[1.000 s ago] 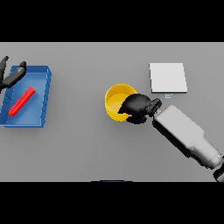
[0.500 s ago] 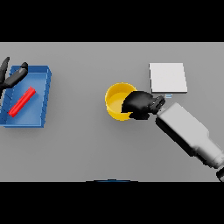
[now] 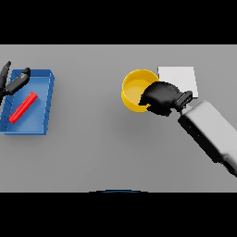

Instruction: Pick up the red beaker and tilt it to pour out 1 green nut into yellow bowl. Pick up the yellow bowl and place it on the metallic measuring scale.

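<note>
Just left of the flat pale metallic scale (image 3: 178,79), the round yellow bowl (image 3: 135,89) sits, its right rim clamped by the curled fingers of the right hand (image 3: 161,98). Far left of the scale, a long red beaker (image 3: 23,107) lies in a blue tray (image 3: 46,104); the left hand (image 3: 13,83) hovers at the tray's upper-left corner, fingers spread.

yellow bowl (image 3: 132,88) — smooth, glossy

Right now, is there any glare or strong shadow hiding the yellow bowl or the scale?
Head view: lighting is flat and even, no glare; the yellow bowl reads clearly, only its right rim hidden by the right robot hand; the scale is a plain pale square, partly covered, without a marked shadow.
</note>
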Action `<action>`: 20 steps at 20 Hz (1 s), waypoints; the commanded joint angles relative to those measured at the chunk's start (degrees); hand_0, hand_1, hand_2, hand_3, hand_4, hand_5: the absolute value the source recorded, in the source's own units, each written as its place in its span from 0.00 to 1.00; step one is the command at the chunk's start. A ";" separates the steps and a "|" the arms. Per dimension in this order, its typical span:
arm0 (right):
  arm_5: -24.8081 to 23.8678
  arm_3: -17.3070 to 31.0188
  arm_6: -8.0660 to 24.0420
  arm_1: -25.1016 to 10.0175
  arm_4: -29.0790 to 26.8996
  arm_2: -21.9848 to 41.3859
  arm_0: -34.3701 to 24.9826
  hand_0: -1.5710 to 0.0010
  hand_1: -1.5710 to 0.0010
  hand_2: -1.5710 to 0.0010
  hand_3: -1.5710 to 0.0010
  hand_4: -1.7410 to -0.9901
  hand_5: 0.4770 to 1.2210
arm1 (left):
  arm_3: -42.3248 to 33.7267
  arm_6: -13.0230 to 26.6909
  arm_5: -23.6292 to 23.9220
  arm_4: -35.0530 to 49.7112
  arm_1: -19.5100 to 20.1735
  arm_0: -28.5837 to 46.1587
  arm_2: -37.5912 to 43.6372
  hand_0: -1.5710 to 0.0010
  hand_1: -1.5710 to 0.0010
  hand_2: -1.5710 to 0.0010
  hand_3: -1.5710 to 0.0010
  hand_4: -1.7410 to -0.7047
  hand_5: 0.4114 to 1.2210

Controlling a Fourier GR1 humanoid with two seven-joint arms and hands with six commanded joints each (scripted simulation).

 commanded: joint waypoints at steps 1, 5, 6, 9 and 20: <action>-0.22 -0.43 0.58 -0.07 -0.12 -0.39 0.10 0.00 0.00 0.06 0.26 0.00 1.00 | 0.39 -0.09 0.09 0.02 -0.41 -0.14 0.04 1.00 1.00 1.00 1.00 0.99 0.34; 0.15 -1.03 1.93 -0.69 -0.33 -1.84 -0.69 0.00 0.00 0.03 0.26 0.00 1.00 | -0.82 1.04 0.46 0.35 0.64 -0.13 0.35 1.00 1.00 1.00 1.00 0.98 0.35; -0.01 -0.97 1.41 -1.65 -0.45 -2.30 -0.61 0.00 0.00 0.04 0.26 0.00 1.00 | -1.39 1.32 0.68 0.22 0.75 0.05 0.15 1.00 1.00 1.00 1.00 0.98 0.35; -3.49 2.08 0.87 -2.23 0.39 -3.54 -0.86 0.00 0.00 0.02 0.27 0.00 1.00 | -1.28 1.05 0.91 0.19 0.35 -0.36 0.27 1.00 1.00 1.00 1.00 0.98 0.37; -13.42 21.27 -1.59 -2.72 1.83 -7.97 -4.83 0.00 0.00 0.03 0.26 0.00 1.00 | -2.64 3.64 0.69 0.55 2.02 0.08 0.34 1.00 1.00 1.00 1.00 0.98 0.40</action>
